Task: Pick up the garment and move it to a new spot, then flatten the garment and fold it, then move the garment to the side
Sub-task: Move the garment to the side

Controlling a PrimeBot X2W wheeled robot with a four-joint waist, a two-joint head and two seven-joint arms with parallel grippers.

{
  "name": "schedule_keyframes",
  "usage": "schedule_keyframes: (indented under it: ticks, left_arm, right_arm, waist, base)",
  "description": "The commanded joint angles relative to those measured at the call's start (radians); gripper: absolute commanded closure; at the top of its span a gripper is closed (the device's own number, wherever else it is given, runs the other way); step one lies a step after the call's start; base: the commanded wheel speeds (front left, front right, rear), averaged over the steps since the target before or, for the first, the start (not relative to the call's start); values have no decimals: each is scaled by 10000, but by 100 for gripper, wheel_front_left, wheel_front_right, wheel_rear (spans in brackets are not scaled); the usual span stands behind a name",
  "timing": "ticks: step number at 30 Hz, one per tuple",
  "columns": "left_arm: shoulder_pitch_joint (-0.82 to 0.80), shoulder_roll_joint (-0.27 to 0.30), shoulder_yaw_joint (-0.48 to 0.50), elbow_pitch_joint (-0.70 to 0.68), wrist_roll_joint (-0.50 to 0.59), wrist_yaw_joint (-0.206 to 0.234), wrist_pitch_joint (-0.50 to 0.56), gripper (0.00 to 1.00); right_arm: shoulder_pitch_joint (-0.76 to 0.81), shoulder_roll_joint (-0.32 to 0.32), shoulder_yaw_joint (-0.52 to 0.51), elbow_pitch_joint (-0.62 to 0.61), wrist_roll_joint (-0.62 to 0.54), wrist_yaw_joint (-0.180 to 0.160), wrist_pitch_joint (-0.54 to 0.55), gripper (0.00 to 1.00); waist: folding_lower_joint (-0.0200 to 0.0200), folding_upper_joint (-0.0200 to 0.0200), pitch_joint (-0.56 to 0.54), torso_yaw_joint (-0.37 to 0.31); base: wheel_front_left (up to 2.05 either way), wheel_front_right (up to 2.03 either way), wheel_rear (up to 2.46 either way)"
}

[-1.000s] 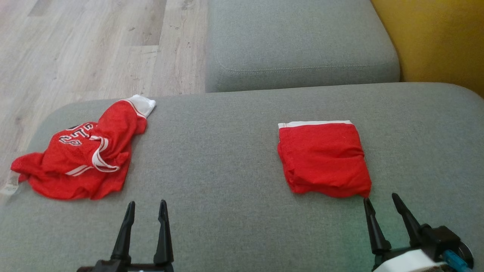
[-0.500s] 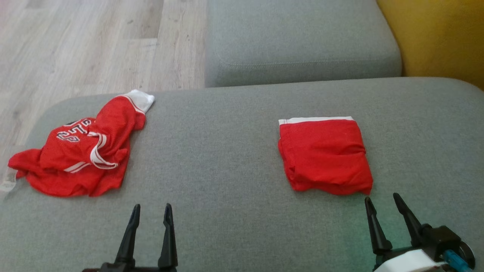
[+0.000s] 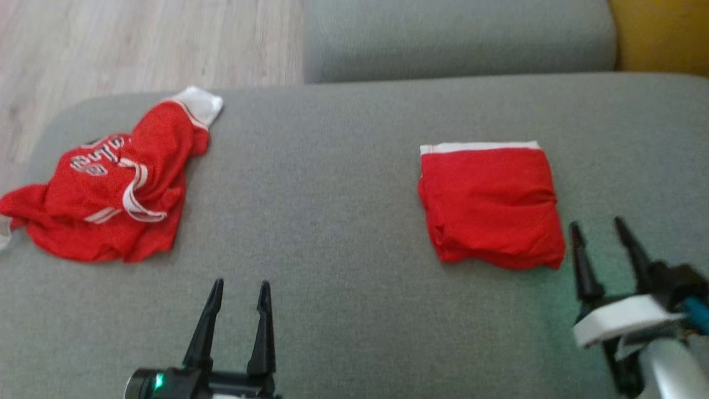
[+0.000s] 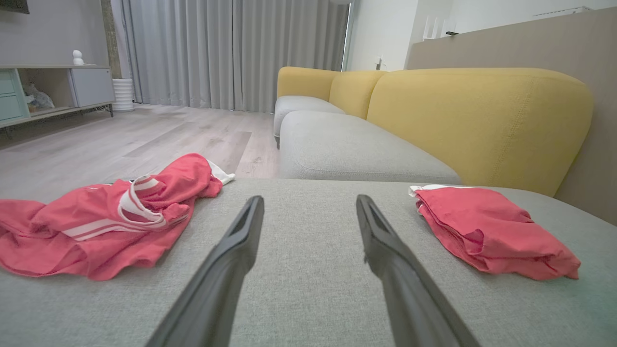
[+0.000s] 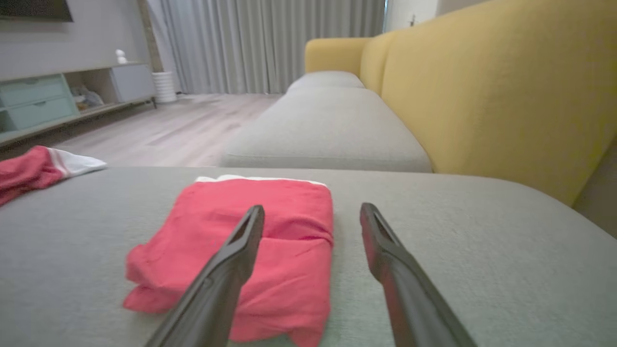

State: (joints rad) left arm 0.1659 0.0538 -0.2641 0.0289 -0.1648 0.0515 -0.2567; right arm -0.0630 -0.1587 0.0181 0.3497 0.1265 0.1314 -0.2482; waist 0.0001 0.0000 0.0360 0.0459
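jersey [image 3: 105,183] crumpled at cushion [image 3: 332,221] far-left corner, untouched | shorts [image 3: 490,205] folded, on the right (likely next pick) | left gripper [image 3: 241,284] apart, empty | right gripper [image 3: 597,223] apart beside shorts, empty

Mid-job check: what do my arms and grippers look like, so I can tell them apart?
The left gripper has two long black tapered fingers on a black base with a green light. The right gripper has the same fingers, plus a white collar, a blue fitting and a silvery forearm.
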Motion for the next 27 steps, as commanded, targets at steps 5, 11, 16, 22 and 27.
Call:
schedule_keyframes:
  ticks: [5,11,16,22,27]
  left_arm:
    - [-964,-36,67,-385,149,-30,-51,0]
    - [-1403,-36,-86,-322,132,-59,-51,0]
    - [-1623,-36,-198,-280,82,-42,-51,0]
    - [-1885,-36,-338,-197,9,30,-51,0]
    - [-2068,-36,-350,-219,-29,38,-51,0]
  right_arm:
    - [-1743,-722,-71,1158,484,-7,374,0]
    - [-2950,-1317,344,2688,1487,-7,1437,0]
    - [-3483,-1511,880,3443,2151,-7,1943,0]
    - [-3987,-1622,2367,3926,3614,-7,2777,100]
    - [-4368,-2173,2939,3818,4227,-7,2617,100]
  waist:
    - [-1,0,875,228]
    - [-1,0,1453,394]
    - [-1,0,1717,444]
    - [-1,0,1936,354]
    - [-1,0,2128,74]
  base:
    - [0,0,0]
    - [0,0,0]
    - [0,0,0]
    - [0,0,0]
    - [0,0,0]
